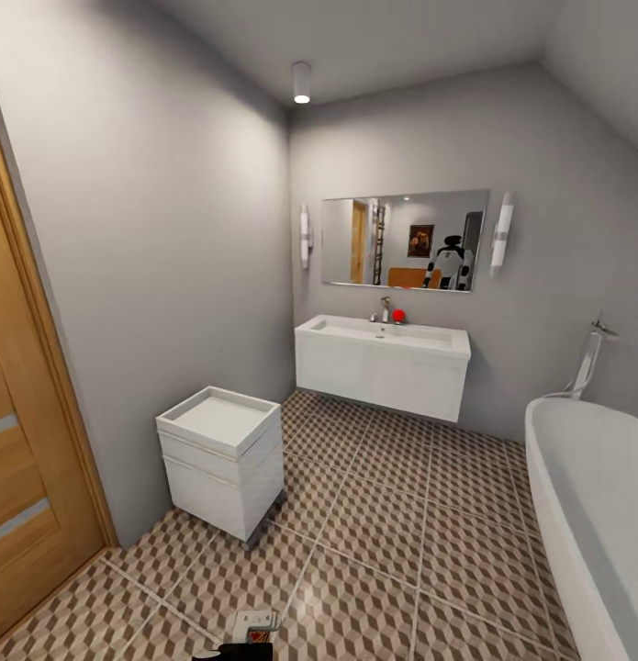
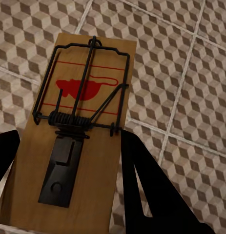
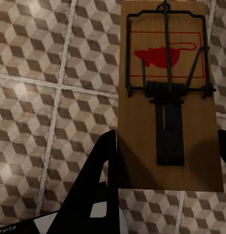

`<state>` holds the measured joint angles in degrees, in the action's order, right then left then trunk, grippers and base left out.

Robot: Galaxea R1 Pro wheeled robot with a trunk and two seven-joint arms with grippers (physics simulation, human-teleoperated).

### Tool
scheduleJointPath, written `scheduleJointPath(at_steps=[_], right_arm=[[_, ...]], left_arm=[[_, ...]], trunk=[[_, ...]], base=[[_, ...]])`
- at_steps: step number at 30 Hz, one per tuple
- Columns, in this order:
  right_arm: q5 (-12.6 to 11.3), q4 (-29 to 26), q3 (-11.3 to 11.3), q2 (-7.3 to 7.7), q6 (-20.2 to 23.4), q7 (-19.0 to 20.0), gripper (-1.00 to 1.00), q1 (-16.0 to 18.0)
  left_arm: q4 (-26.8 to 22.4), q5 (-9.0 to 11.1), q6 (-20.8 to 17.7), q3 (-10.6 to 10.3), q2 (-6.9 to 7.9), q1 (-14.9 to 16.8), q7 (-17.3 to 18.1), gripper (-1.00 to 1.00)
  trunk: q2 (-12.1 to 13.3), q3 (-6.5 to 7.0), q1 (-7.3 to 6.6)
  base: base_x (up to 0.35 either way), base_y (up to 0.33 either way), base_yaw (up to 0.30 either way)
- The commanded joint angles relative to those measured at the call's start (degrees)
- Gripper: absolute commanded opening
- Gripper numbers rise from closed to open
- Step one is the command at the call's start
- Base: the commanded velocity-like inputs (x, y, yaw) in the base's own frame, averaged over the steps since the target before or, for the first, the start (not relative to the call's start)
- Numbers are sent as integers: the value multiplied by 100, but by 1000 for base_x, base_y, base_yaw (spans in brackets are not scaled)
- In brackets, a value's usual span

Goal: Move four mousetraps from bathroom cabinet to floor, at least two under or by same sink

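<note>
In the left wrist view a mousetrap [image 2: 78, 131], a brown wooden board with a red mouse print and black wire spring, sits between the dark fingers [image 2: 147, 195] of my left gripper [image 2: 69, 195], which is shut on it above the bathroom floor [image 2: 191, 73]. In the right wrist view my right gripper [image 3: 166, 180] is shut on a second mousetrap [image 3: 166, 97] over the cube-patterned tiles [image 3: 44, 97]. The white wall-hung sink [image 1: 383, 363] with a chrome tap stands at the far wall, with open floor [image 1: 392, 514] below it. The cabinet is in view.
A small white drawer unit [image 1: 222, 459] stands against the left wall. A white bathtub [image 1: 589, 514] fills the right side. A wooden door [image 1: 25, 477] is at the near left. A mirror [image 1: 403, 240] hangs above the sink. A small pale object with a red mark [image 1: 254, 629] shows at the bottom edge.
</note>
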<state>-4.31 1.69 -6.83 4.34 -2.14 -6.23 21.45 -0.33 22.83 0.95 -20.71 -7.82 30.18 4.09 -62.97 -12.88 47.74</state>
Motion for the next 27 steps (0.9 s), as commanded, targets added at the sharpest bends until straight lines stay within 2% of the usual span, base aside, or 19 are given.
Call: scheduleJointPath(at_steps=[1,27], right_arm=[[-52,15,-19,-1,-24,5,-100,9],[-46,15,-20,-1,-35,84,-100,9]], left_arm=[[7,37,11,-47,-1,6,5,-100],[7,37,11,-47,-1,6,4,-100]], trunk=[[-5,-8,0],[-5,-8,0]], base=[[0,0,-17],[0,0,-2]])
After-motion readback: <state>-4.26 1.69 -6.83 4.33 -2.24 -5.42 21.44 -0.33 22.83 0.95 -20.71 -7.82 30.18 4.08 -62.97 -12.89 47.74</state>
